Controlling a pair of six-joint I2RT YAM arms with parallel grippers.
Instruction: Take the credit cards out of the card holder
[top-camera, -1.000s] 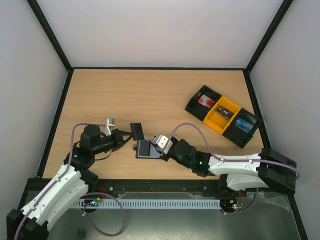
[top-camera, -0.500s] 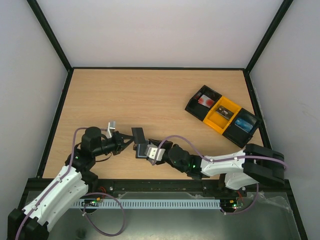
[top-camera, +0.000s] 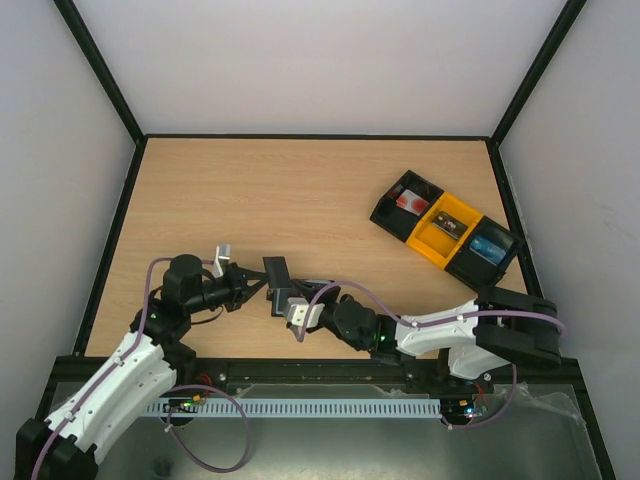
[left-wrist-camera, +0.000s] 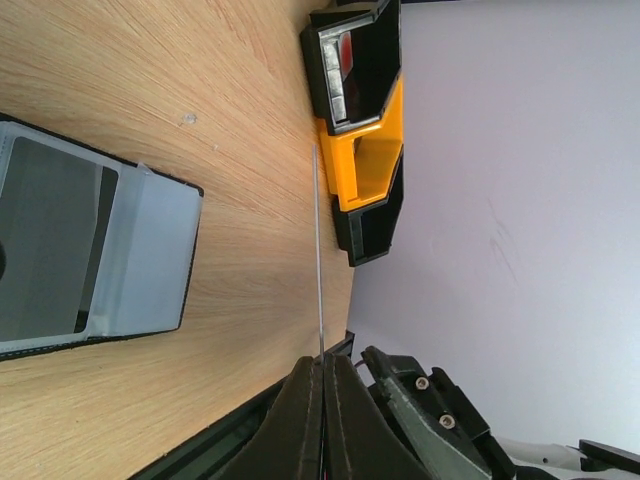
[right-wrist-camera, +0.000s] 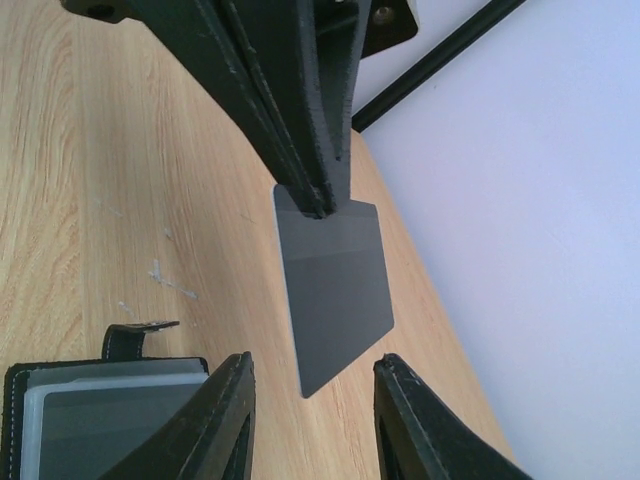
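One card (top-camera: 276, 270) is held clear of the card holder (left-wrist-camera: 90, 250). It is pinched by one long edge by the left hand (left-wrist-camera: 322, 385), whose fingers are closed narrow on it. The card is carried flat above the tabletop (top-camera: 300, 180), and its long axis runs crosswise to the left hand's fingertips, across the front of the right hand (right-wrist-camera: 313, 362). The card holder lies open and flat on the tabletop just beside the card. At least one more grey card is seen tucked in its panel (how many cannot be told). The right hand is spread wide with nothing between its fingers, and it hovers low by the card holder.

The coming move is judged to turn on one relation: the card holder lies at the right hand's fingertips, nearer to it than to the left hand, which is occupied by the card. The card would probably have to be set down apart from the card holder before another is drawn.

In the overhead view the card holder is mostly hidden under the right hand, and the card reads only as a small dark slab. From the left wrist the card is seen edge-on as a hairline, with the tray (left-wrist-camera: 360, 130) far beyond. From the right wrist the card's grey face is shown whole, with a corner of the card holder at the lower left
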